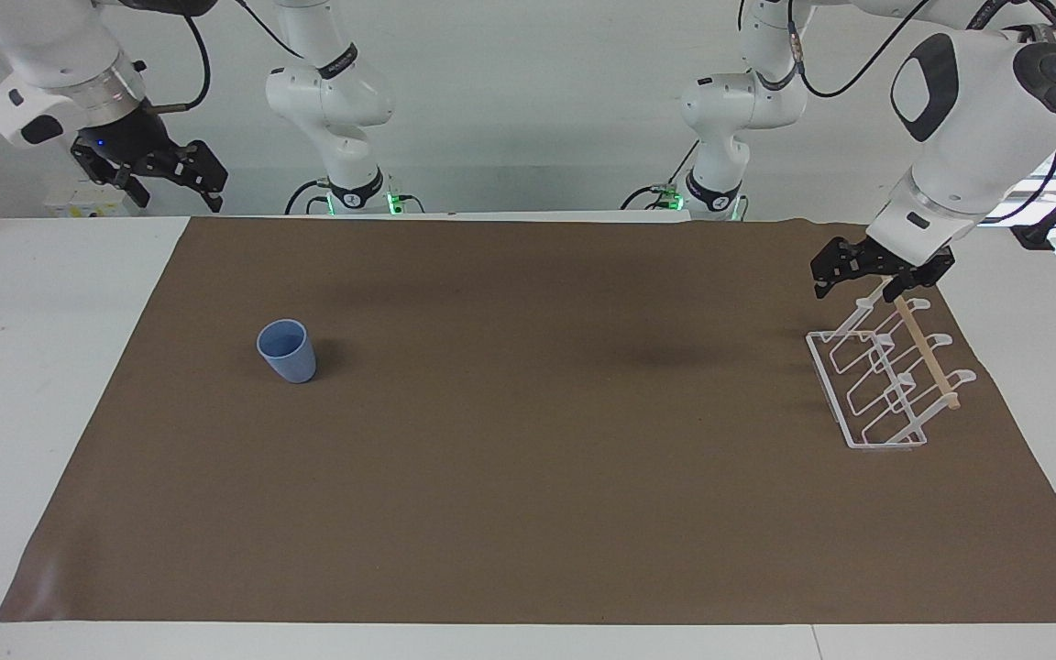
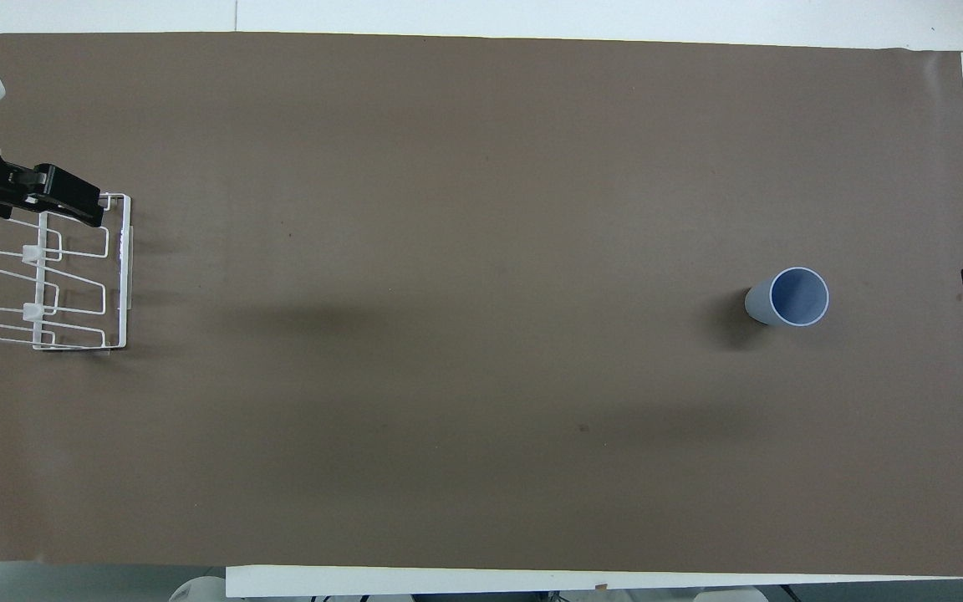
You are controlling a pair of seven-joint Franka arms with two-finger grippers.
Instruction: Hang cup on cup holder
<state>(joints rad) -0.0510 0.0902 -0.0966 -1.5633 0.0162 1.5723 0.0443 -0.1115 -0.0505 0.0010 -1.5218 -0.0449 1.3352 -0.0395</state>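
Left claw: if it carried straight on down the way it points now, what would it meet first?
Probably the cup holder: the left claw, open, hangs just over its end away from the robots, by the wooden rod.

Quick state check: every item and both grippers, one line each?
cup: upright, mouth up, empty, standing on the brown mat toward the right arm's end, not hung
cup holder: standing on the mat toward the left arm's end, prongs bare
left gripper: jaws open, over the holder's end away from the robots, holding nothing
right gripper: jaws open, raised off the mat's corner, waiting, holding nothing
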